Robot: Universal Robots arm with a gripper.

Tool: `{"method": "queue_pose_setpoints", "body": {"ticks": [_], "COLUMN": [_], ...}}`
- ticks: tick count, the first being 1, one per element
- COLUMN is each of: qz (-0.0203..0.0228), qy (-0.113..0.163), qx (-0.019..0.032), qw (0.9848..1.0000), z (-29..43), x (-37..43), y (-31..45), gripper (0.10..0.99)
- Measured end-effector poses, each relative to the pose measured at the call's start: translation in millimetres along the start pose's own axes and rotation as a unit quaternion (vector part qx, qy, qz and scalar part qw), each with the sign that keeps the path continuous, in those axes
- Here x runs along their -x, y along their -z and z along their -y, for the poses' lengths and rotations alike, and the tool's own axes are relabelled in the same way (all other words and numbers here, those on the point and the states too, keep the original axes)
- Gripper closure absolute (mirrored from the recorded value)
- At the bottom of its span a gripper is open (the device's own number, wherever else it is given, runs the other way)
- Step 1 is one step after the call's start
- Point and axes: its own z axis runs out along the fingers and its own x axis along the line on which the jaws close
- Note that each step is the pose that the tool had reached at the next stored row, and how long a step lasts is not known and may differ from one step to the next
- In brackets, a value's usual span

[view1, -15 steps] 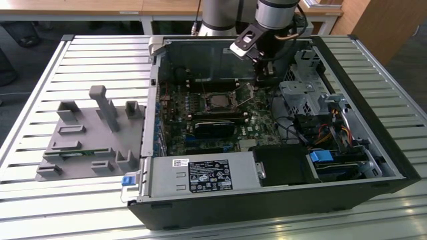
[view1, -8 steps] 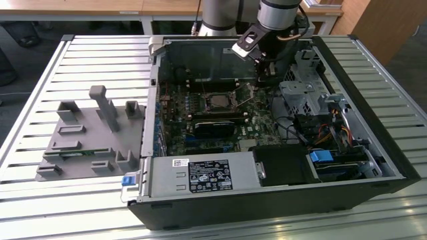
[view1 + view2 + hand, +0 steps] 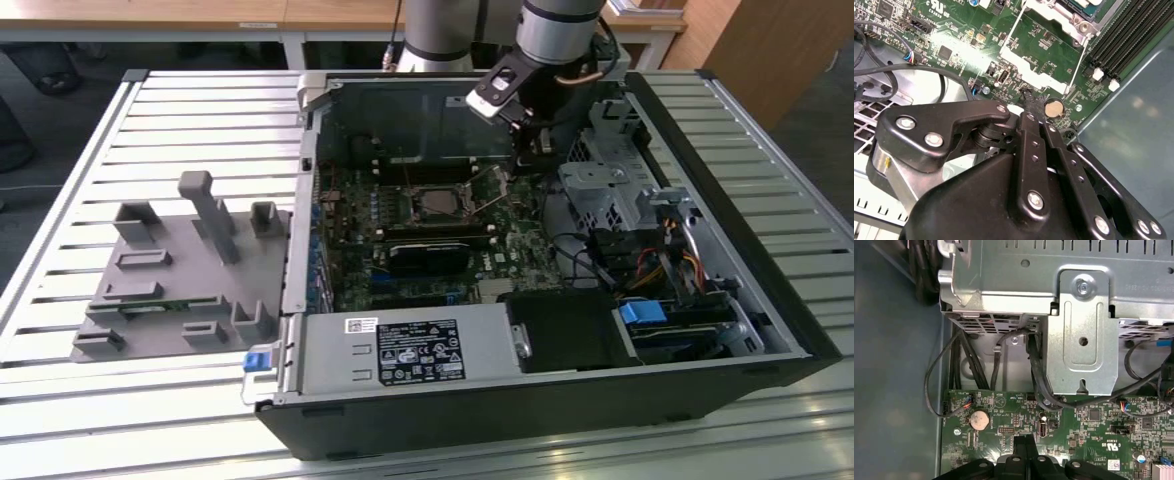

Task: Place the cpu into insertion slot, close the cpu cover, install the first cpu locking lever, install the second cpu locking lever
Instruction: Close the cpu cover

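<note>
1. An open black case (image 3: 534,415) lies on a slatted table (image 3: 200,110). It holds a green board (image 3: 350,215), cables (image 3: 663,265) and a metal drive cage (image 3: 601,195).
2. The insertion slot (image 3: 438,203), a dark square with a silvery rim, sits mid-case on the board. Whether the cpu lies in it cannot be told.
3. In the first wrist view, the gripper (image 3: 1024,441) hangs over the board near the case's far wall. Its fingers are pressed together, with nothing seen between them.
4. A power supply (image 3: 400,350) fills the case's near corner. The print on its label cannot be made out.
5. A grey tray (image 3: 174,270) stands outside the case, on the exterior view's left.
</note>
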Motion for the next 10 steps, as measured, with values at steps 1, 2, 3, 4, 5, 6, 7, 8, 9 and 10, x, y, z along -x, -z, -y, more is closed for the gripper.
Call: {"method": "queue_pose_setpoints", "body": {"ticks": [1, 2, 3, 4, 5, 6, 7, 8, 9, 10], "qz": [0.0002, 0.0003, 0.0005, 0.0006, 0.0008, 0.001, 0.0011, 0.0012, 0.0012, 0.0014], "qy": [0.0, 0.0, 0.0, 0.0, 0.0, 0.0, 0.0, 0.0, 0.0, 0.0], "qx": [-0.0002, -0.0003, -0.0004, -0.0006, -0.0007, -0.0009, -0.001, -0.0011, -0.0012, -0.0013], "qw": [1.0, 1.0, 1.0, 1.0, 1.0, 1.0, 1.0, 1.0, 1.0, 1.0], "z": [0.0, 0.0, 0.0, -0.2, -0.4, -0.4, -0.5, -0.5, -0.5, -0.5], "x": [0.0, 0.0, 0.0, -0.1, -0.1, 0.0, 0.0, -0.1, 0.0, 0.1], "y": [-0.9, -2.0, -2.9, -3.9, -4.7, -5.6, -6.4, -7.3, -8.0, -8.6], "gripper": [0.98, 0.98, 0.98, 0.98, 0.98, 0.98, 0.98, 0.98, 0.98, 0.98]}}
